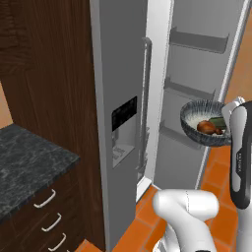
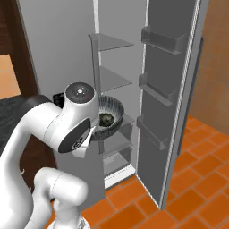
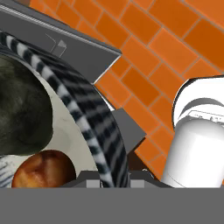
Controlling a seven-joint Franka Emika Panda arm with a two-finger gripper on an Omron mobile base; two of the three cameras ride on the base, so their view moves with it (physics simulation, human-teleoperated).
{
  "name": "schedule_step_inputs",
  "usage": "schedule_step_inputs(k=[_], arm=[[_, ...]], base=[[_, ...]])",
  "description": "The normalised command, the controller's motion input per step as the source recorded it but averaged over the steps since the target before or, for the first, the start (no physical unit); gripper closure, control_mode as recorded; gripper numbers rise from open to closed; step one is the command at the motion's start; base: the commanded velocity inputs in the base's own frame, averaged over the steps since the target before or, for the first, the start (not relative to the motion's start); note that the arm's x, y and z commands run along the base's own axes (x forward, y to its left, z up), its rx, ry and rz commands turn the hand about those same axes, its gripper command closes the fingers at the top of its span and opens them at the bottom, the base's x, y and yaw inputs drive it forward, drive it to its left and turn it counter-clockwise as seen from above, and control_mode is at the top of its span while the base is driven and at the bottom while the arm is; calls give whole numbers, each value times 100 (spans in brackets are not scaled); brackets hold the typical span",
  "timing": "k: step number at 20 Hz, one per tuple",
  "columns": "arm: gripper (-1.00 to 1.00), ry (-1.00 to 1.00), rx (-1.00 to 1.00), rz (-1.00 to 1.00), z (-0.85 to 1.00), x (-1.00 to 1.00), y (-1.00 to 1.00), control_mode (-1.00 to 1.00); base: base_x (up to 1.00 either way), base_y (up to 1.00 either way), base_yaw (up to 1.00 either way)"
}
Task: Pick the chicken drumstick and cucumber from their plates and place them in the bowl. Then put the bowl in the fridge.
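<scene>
I see a dark speckled counter [image 1: 29, 157] over dark wood drawers [image 1: 51, 221] with pale handles, and orange tiled floor [image 2: 188, 188]

The arm [image 2: 49, 134] is glossy white, built of thick rounded tube segments that meet in bulbous elbows. In the right base view a round joint cap [image 2: 79, 92] sits at 12 o'clock on the upper elbow, grey with a dark ring and small dots on its face. Below it, at 6 o'clock, an oval dark-grey panel [image 2: 76, 139] carries small pale lettering too fine to read. In the left base view a long black inlay [image 1: 241, 162] with tiny pale markings runs down the forearm link, above a smooth white base segment [image 1: 189, 216].
</scene>
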Motion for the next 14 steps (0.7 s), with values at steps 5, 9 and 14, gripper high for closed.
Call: schedule_step_inputs(k=[5, 9, 14], arm=[[100, 0, 0, 0, 0, 0, 0, 100], [100, 0, 0, 0, 0, 0, 0, 100], [100, 0, 0, 0, 0, 0, 0, 100]], base=[[86, -29, 24], [55, -29, 35], [54, -31, 44]])
